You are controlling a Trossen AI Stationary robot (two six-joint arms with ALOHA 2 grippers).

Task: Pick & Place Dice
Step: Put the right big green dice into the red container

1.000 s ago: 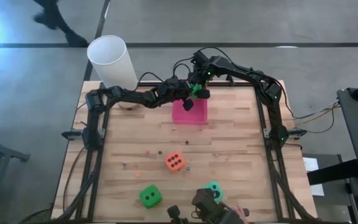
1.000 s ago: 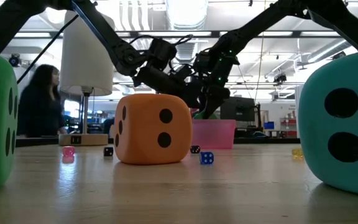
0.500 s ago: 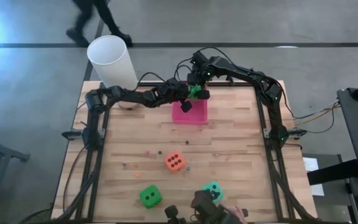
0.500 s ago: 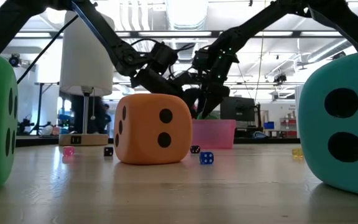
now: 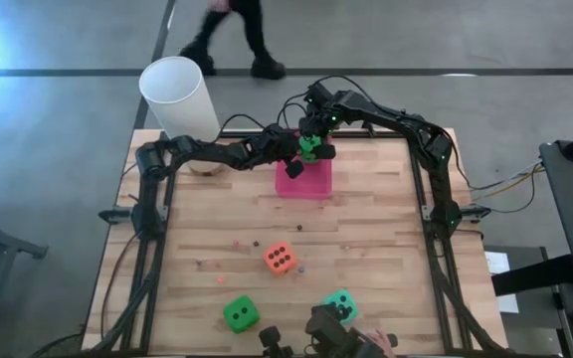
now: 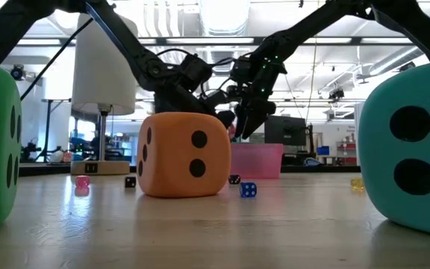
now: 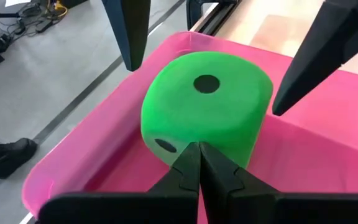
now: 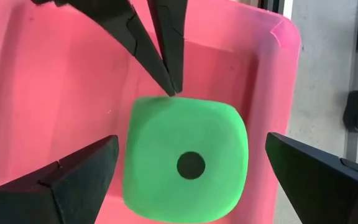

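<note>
Green and soft-looking, one die point(image 7: 207, 106) sits in the pink bin point(image 5: 303, 179) at the far edge of the wooden desk point(image 5: 366, 229), its single-pip face turned up. The right pincer point(image 8: 188, 171) straddles this die with its fingers point(image 8: 79, 177) spread wide on either side, released and apparently not pressing the foam, though contact is hard to judge from these angles. The left pincer point(image 7: 199, 149) is clenched tight, its closed tips meeting the die's edge from the opposite side; it grips nothing. In the overhead view both arms converge above the bin. Nearer the front of the desk lie the other dice: an orange-red one point(image 5: 279, 259) near the middle, a second green one point(image 5: 240, 313) toward the left front, and a teal one point(image 5: 342, 303) toward the right front, all apart from each other. Several tiny dice point(image 6: 248, 190) are scattered on the wood between them. A white cylinder point(image 5: 179, 97) stands at the far left corner, and a person's legs point(image 5: 237, 35) cross the floor beyond the desk.
</note>
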